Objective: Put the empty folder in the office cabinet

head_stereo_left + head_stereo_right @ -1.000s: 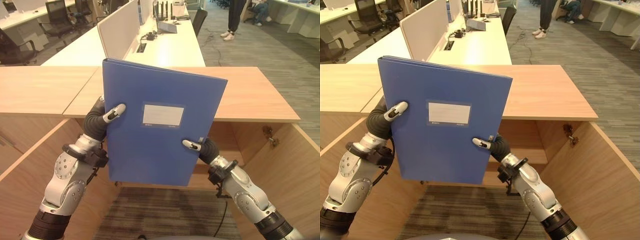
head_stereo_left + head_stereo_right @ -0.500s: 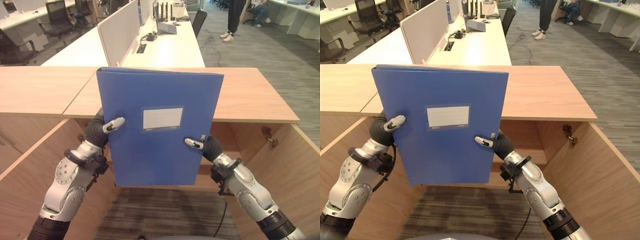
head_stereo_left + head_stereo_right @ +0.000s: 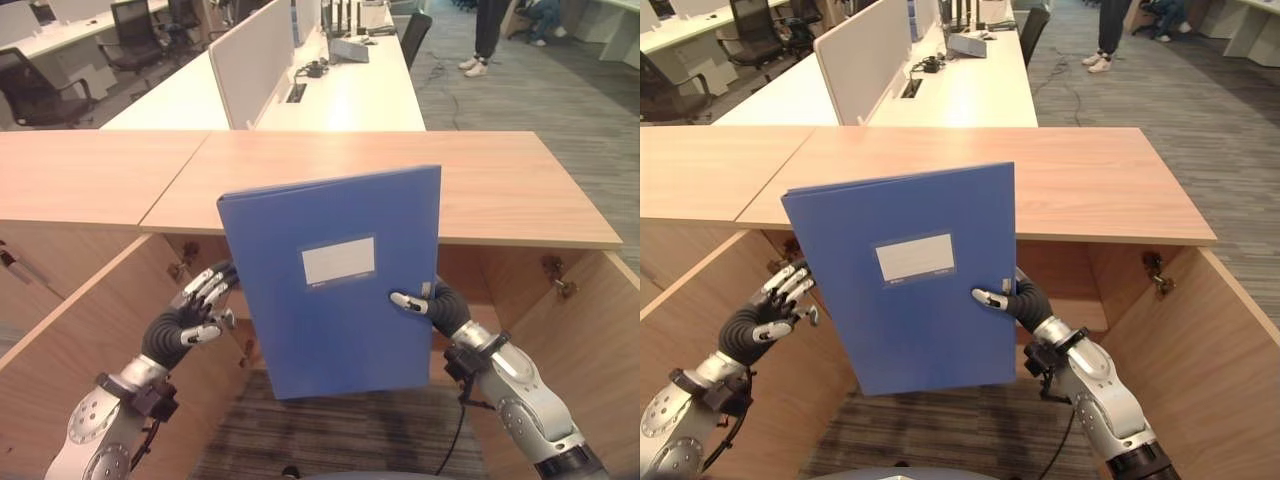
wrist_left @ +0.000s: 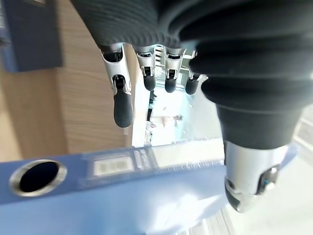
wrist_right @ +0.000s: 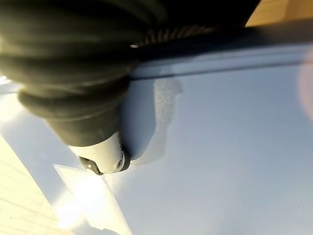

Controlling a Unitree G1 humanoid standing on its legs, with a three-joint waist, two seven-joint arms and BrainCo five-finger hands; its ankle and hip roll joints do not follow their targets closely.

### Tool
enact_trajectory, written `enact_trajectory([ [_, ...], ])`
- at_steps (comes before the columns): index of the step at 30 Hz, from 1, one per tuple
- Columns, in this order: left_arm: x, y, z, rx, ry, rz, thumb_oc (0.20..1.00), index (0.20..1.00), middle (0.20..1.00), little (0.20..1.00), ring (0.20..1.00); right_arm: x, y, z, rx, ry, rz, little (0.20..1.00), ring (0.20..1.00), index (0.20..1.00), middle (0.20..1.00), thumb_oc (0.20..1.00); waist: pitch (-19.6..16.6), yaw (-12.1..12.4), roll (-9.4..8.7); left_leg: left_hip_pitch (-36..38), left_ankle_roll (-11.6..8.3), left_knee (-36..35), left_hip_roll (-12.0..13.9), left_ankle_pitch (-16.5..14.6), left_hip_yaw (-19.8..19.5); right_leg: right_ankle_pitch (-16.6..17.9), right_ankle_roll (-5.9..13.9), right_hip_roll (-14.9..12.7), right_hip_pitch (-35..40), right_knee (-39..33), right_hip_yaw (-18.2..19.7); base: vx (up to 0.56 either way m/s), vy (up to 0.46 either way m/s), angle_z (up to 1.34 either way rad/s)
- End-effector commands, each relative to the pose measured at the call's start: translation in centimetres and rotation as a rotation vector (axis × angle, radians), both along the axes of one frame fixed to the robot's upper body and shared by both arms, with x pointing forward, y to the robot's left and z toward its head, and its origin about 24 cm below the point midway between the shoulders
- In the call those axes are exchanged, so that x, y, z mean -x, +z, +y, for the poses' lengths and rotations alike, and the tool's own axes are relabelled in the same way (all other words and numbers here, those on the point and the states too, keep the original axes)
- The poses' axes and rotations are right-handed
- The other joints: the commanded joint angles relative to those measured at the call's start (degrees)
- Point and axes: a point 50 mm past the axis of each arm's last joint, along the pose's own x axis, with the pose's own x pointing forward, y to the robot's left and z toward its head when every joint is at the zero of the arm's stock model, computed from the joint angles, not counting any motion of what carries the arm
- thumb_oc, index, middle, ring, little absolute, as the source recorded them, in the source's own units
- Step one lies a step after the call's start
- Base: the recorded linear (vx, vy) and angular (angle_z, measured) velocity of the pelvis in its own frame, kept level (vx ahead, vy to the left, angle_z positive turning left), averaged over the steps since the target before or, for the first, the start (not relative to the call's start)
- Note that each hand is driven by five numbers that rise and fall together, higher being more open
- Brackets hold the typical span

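Note:
A blue folder (image 3: 335,290) with a white label stands upright in the air before the open wooden cabinet (image 3: 470,265). My right hand (image 3: 440,308) grips its right edge, thumb on the front cover and fingers behind. The right wrist view shows that thumb (image 5: 102,156) pressed on the blue cover (image 5: 220,147). My left hand (image 3: 190,320) hovers just left of the folder, apart from it, open with its fingers spread. In the left wrist view the straight fingers (image 4: 122,105) point past the folder's spine (image 4: 98,169) and its ring hole.
The cabinet's top (image 3: 400,170) runs across the view above the folder. Its doors swing out at the left (image 3: 70,330) and right (image 3: 590,340). A shelf (image 3: 1080,315) sits inside. Behind are white desks (image 3: 340,95), office chairs and a standing person (image 3: 490,40).
My left hand has let go of the folder's left edge, opened and drawn away to the left. The folder now hangs lower from my right hand alone. The camera shifted.

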Motion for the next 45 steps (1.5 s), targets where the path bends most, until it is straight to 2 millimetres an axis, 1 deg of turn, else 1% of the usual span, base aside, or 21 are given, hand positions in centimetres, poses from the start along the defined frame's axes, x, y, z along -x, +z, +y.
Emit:
enact_trajectory([
  [1,0.1,1.0,1.7,-0.061,-0.060,0.009,1.000,1.000,1.000,1.000,1.000,-0.7,3.9,0.2,-0.052,0.033,-0.203,0.200,0.200,0.200,0.200,0.200,1.12,0.13,-1.72,2.22,-0.18,0.64,0.10,-3.55,-2.95,-1.32,1.00,-1.19,1.63,2.69,-2.25,-0.02,0.015,0.06],
  [4,1.6,-1.2,2.9,-0.107,-0.056,0.151,1.000,1.000,1.000,1.000,1.000,-0.6,2.4,0.0,-0.031,0.020,-0.140,0.200,0.200,0.200,0.200,0.200,1.27,0.49,-1.56,2.53,-0.28,0.64,0.10,-4.10,-3.08,-1.66,1.22,-1.18,2.18,2.35,-2.51,0.00,0.000,0.00],
  [5,1.6,-1.2,2.9,-0.107,-0.056,0.151,1.000,1.000,1.000,1.000,1.000,-0.6,2.4,0.0,-0.031,0.020,-0.140,0.200,0.200,0.200,0.200,0.200,1.26,0.50,-1.56,2.52,-0.28,0.64,0.10,-4.10,-3.08,-1.66,1.22,-1.18,2.17,2.35,-2.51,0.00,0.000,0.00],
  [8,3.3,-4.3,4.3,-0.280,-0.045,0.318,1.000,1.000,1.000,1.000,1.000,-0.6,0.0,0.0,0.014,0.011,-0.043,0.200,0.200,0.200,0.200,0.200,1.54,0.84,-1.32,2.10,-0.26,0.64,0.06,-3.85,-3.12,-1.54,1.39,-1.28,1.81,2.45,-2.78,0.00,0.000,0.00],
  [9,3.3,-4.3,4.3,-0.280,-0.045,0.317,1.000,1.000,1.000,1.000,1.000,-0.6,0.0,0.0,0.014,0.011,-0.043,0.200,0.200,0.200,0.200,0.200,1.55,0.85,-1.31,2.10,-0.26,0.64,0.06,-3.84,-3.12,-1.54,1.39,-1.28,1.80,2.45,-2.78,0.00,0.000,0.00],
  [10,3.8,-6.2,4.3,-0.321,-0.045,0.386,1.000,1.000,1.000,1.000,1.000,-0.7,-1.2,0.1,0.027,0.003,0.004,0.200,0.200,0.200,0.200,0.200,1.69,0.92,-1.29,1.87,-0.30,0.64,0.06,-3.78,-3.09,-1.58,1.43,-1.31,1.62,2.56,-2.80,0.00,0.000,0.00],
  [11,3.9,-7.4,4.1,-0.319,-0.037,0.422,1.000,1.000,1.000,1.000,1.000,-0.6,-1.8,0.2,0.040,0.002,0.028,0.200,0.200,0.200,0.200,0.200,1.75,0.81,-1.43,1.76,-0.27,0.64,0.03,-3.73,-3.10,-1.61,1.47,-1.30,1.48,2.67,-2.84,0.00,0.000,0.00],
  [12,3.8,-7.5,4.0,-0.319,-0.039,0.419,1.000,1.000,1.000,1.000,1.000,-0.6,-1.8,0.2,0.043,0.000,0.026,0.200,0.200,0.200,0.200,0.200,1.80,0.87,-1.30,1.73,-0.27,0.64,0.03,-3.73,-3.12,-1.64,1.47,-1.30,1.44,2.70,-2.87,0.00,0.000,0.00],
  [13,3.9,-9.2,3.6,-0.338,-0.017,0.464,1.000,1.000,1.000,1.000,1.000,-0.4,-2.8,0.2,0.055,-0.004,0.072,0.200,0.200,0.200,0.200,0.200,1.82,0.72,-1.42,1.52,-0.23,0.64,-0.07,-3.71,-3.26,-1.66,1.48,-1.31,1.26,2.78,-2.85,0.00,0.000,0.00],
  [14,3.8,-9.3,3.6,-0.338,-0.018,0.462,1.000,1.000,1.000,1.000,1.000,-0.4,-2.8,0.1,0.056,-0.005,0.071,0.200,0.200,0.200,0.200,0.200,1.84,0.75,-1.36,1.49,-0.23,0.64,-0.07,-3.71,-3.28,-1.66,1.48,-1.31,1.24,2.78,-2.86,0.00,0.000,0.00],
  [15,4.1,-10.8,3.2,-0.376,0.008,0.499,1.000,1.000,1.000,1.000,1.000,-0.3,-4.3,-0.1,0.088,-0.024,0.126,0.200,0.200,0.200,0.200,0.200,1.96,0.74,-1.44,1.22,-0.19,0.64,-0.11,-3.68,-3.35,-1.67,1.44,-1.31,1.07,2.85,-2.85,0.00,0.000,0.00],
  [16,4.1,-10.9,3.1,-0.377,0.008,0.498,1.000,1.000,1.000,1.000,1.000,-0.3,-4.3,-0.1,0.089,-0.025,0.125,0.200,0.200,0.200,0.200,0.200,1.97,0.73,-1.41,1.20,-0.19,0.64,-0.12,-3.68,-3.36,-1.68,1.44,-1.31,1.06,2.85,-2.86,0.00,0.000,0.00],
  [17,4.3,-12.6,2.7,-0.399,0.031,0.544,1.000,1.000,1.000,1.000,1.000,-0.2,-5.5,-0.1,0.139,-0.034,0.166,0.200,0.200,0.200,0.200,0.200,2.00,0.64,-1.48,1.04,-0.21,0.64,-0.11,-3.68,-3.41,-1.77,1.41,-1.32,0.95,2.90,-2.97,0.00,0.003,0.03],
  [20,4.0,-14.3,1.8,-0.468,0.048,0.575,1.000,1.000,1.000,1.000,1.000,0.0,-7.2,-0.1,0.223,-0.042,0.217,0.200,0.200,0.200,0.200,0.200,2.17,0.50,-1.49,0.79,-0.22,0.64,-0.20,-3.73,-3.71,-1.85,1.32,-1.35,0.73,3.01,-3.15,0.00,0.002,0.09],
  [24,4.3,-16.4,0.8,-0.697,-0.049,0.609,1.000,1.000,1.000,1.000,1.000,0.3,-9.6,0.2,0.314,-0.048,0.298,0.200,0.200,0.200,0.200,0.200,2.28,0.52,-1.48,0.52,-0.24,0.64,-0.27,-3.81,-3.91,-2.00,1.29,-1.34,0.69,3.02,-3.48,0.00,0.001,0.06],
  [28,5.7,-19.2,-0.3,-0.805,-0.126,0.722,1.000,1.000,1.000,1.000,1.000,0.6,-11.7,0.9,0.316,-0.061,0.386,0.200,0.200,0.200,0.200,0.200,2.36,0.58,-1.56,0.53,-0.33,0.64,-0.27,-3.90,-3.93,-2.33,1.18,-1.18,0.73,3.00,-3.63,0.01,-0.001,0.02],
  [33,6.3,-20.3,-0.9,-0.800,-0.109,0.781,1.000,1.000,1.000,1.000,1.000,1.1,-13.9,0.5,0.227,-0.178,0.526,0.200,0.200,0.200,0.200,0.200,2.53,0.63,-1.39,0.61,-0.40,0.64,-0.27,-3.97,-4.07,-2.54,1.04,-1.16,0.83,3.09,-3.89,0.01,-0.003,0.01],
  [34,6.5,-20.6,-1.1,-0.783,-0.091,0.807,1.000,1.000,1.000,1.000,1.000,0.9,-14.6,0.2,0.115,-0.284,0.594,0.200,0.200,0.200,0.200,0.200,2.65,0.70,-1.30,0.56,-0.41,0.64,-0.27,-3.91,-4.11,-2.62,1.04,-1.19,0.81,3.23,-3.93,0.00,0.000,0.00],
  [36,6.4,-20.6,-1.1,-0.779,-0.078,0.811,1.000,1.000,1.000,1.000,1.000,0.6,-14.7,0.1,0.043,-0.336,0.620,0.200,0.200,0.200,0.200,0.200,2.74,0.81,-1.21,0.44,-0.42,0.64,-0.27,-3.90,-4.29,-2.76,1.03,-1.15,0.70,3.36,-4.06,0.02,-0.017,0.04],
  [39,6.7,-20.7,-1.0,-0.778,-0.070,0.820,1.000,1.000,1.000,1.000,1.000,-0.1,-14.4,-0.9,-0.089,-0.458,0.632,0.200,0.200,0.200,0.200,0.200,2.93,1.20,-0.97,0.11,-0.44,0.64,-0.36,-3.89,-4.61,-2.92,1.07,-1.18,0.63,3.51,-4.34,0.01,-0.015,0.05],
  [45,6.0,-20.4,-1.1,-0.765,-0.032,0.796,1.000,1.000,1.000,1.000,1.000,-3.4,-11.6,-3.8,-0.343,-0.708,0.522,0.200,0.200,0.200,0.200,0.200,4.30,2.18,-0.27,-1.47,-0.41,0.84,-0.57,-3.53,-5.37,-3.22,1.20,-1.29,-0.35,4.05,-4.89,-0.02,-0.021,0.06],
])
